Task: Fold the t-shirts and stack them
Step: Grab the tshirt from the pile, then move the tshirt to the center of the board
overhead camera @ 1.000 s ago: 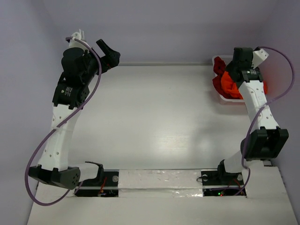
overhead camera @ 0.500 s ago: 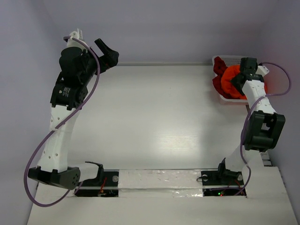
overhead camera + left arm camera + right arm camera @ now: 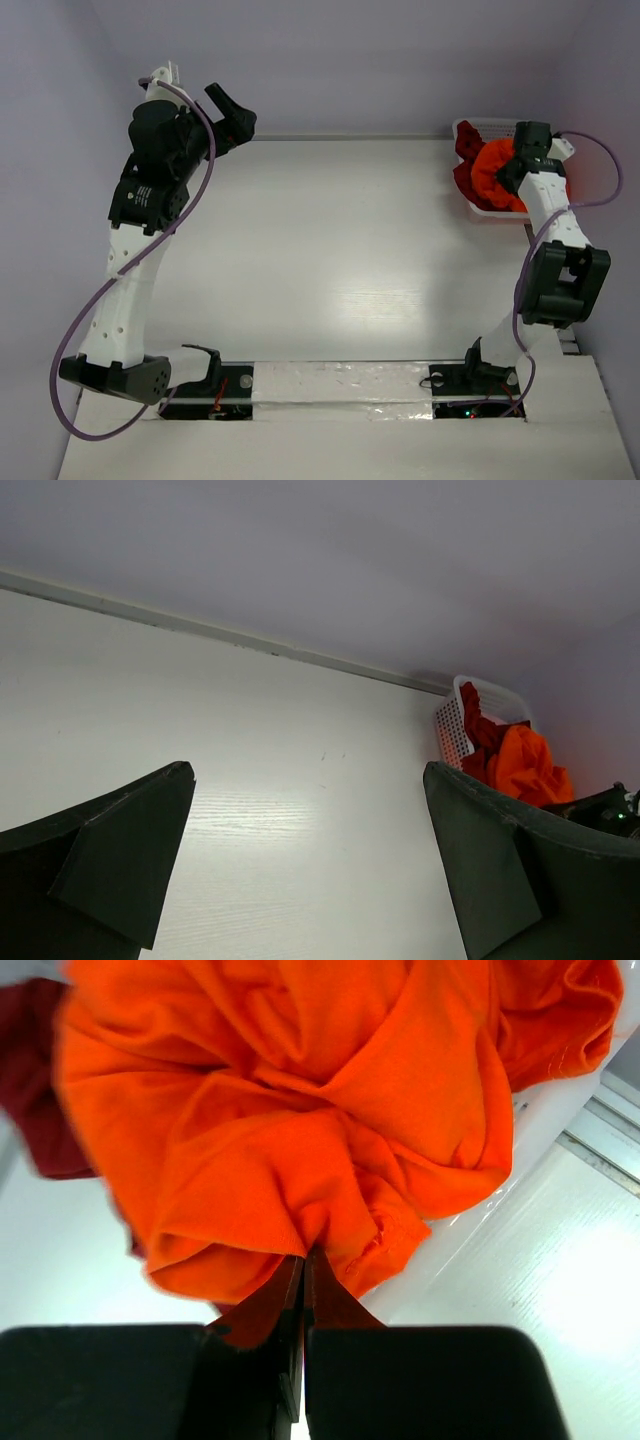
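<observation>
A bright orange t-shirt [image 3: 492,162] lies crumpled on top of a dark red t-shirt [image 3: 466,145] in the white basket [image 3: 480,127] at the table's far right corner. My right gripper [image 3: 512,165] reaches down into that basket. The right wrist view shows this gripper [image 3: 303,1252] shut, with a fold of the orange t-shirt [image 3: 300,1090] pinched at its tips and dark red cloth [image 3: 40,1070] at the left edge. My left gripper [image 3: 232,110] hangs open above the far left corner, nothing between its fingers [image 3: 120,840]. Its camera sees the orange t-shirt [image 3: 525,765] in the basket [image 3: 450,720].
The white table [image 3: 330,250] stretches between the two arms, ending at the back wall. A purple cable [image 3: 200,160] loops off the left arm and another [image 3: 600,170] curves off the right arm beside the basket.
My right arm has dropped its wrist into the basket and its jaws have closed on the orange t-shirt. The left arm has stayed where it was.
</observation>
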Action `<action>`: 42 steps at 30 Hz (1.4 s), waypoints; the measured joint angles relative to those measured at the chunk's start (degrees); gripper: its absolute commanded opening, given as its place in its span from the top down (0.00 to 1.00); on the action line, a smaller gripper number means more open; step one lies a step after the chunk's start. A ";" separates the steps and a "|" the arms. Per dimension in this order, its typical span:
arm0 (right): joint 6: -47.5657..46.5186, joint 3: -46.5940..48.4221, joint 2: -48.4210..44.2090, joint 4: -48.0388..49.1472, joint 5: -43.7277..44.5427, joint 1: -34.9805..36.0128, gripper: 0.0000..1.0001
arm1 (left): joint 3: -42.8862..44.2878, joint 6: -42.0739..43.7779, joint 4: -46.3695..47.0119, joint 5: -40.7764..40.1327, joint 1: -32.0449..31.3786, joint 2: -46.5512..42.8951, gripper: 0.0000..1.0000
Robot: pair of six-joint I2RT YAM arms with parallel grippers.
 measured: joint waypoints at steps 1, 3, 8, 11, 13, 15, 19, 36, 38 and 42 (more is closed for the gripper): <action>-0.02 -0.11 -0.85 0.13 -0.22 0.35 1.00 | 0.00 0.00 0.02 0.00 -0.07 0.00 0.01; -0.46 -0.94 -3.54 0.63 0.11 1.62 1.00 | -0.02 -0.02 0.02 0.00 -0.50 0.04 0.01; -3.10 -0.70 -10.23 0.90 3.23 14.47 1.00 | -0.81 0.00 0.11 -0.61 -1.77 0.37 0.01; -5.66 3.26 -10.51 -0.81 5.09 24.63 1.00 | -1.86 0.02 0.17 -1.22 -2.60 0.85 0.01; -7.39 8.22 -9.70 -4.02 5.68 30.01 1.00 | -2.93 0.00 0.35 -1.68 -3.32 1.09 0.01; -9.07 15.21 -8.48 -6.45 5.68 33.73 1.00 | -4.31 -0.02 0.50 -2.64 -4.37 1.14 0.01; -12.13 30.32 -5.81 -10.78 5.44 38.91 1.00 | -7.28 -0.11 0.74 -4.31 -6.51 1.14 0.01; -27.21 61.55 0.61 -16.48 2.45 58.90 1.00 | -27.87 -2.95 5.18 -9.73 -11.04 -5.29 0.01; -28.00 61.68 -0.07 -16.06 1.27 60.17 1.00 | -28.55 -3.39 5.14 -10.25 -11.21 -6.86 0.01; -29.05 61.96 -1.11 -14.25 -0.13 61.96 1.00 | -28.46 -3.87 5.70 -10.86 -11.26 -8.72 0.01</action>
